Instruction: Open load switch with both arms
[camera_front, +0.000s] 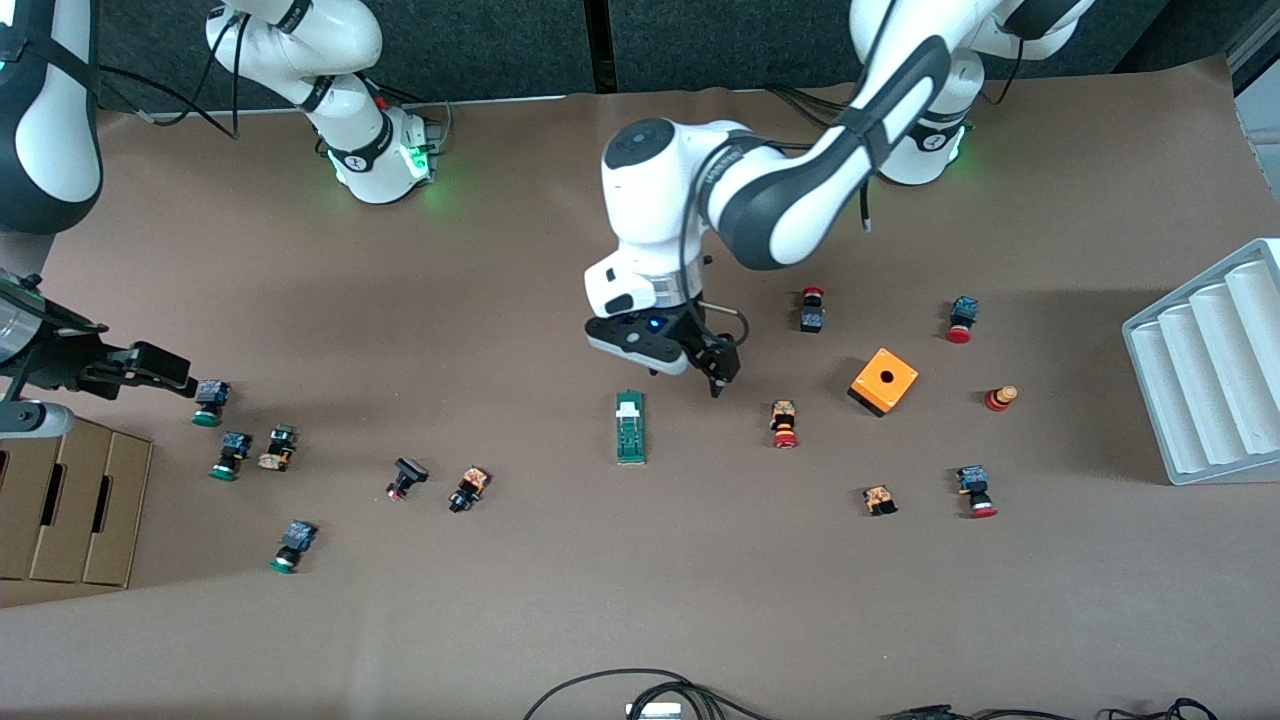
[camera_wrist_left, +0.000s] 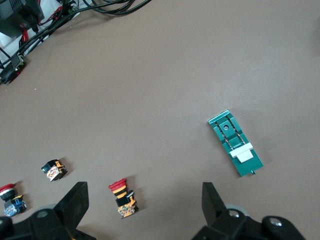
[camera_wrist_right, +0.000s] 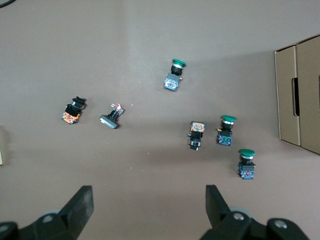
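I see the right end effector (camera_front: 165, 372) spread, empty, well toward the right arm's end from the load switch (camera_front: 630, 427), which lies flat on the surface (camera_front: 640, 600); my left end effector (camera_front: 700, 372) hovers spread just beside it

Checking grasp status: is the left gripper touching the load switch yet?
No. The left gripper hangs open above the table, apart from the load switch.

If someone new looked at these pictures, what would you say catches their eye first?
Probably the left arm's open pincer hanging above the table beside the green load switch, which lies flat mid-table with its white slider farther from the front camera. Next, the bright orange cube toward the left arm's end. The right pincer waits open at the right arm's end, above green-capped buttons.
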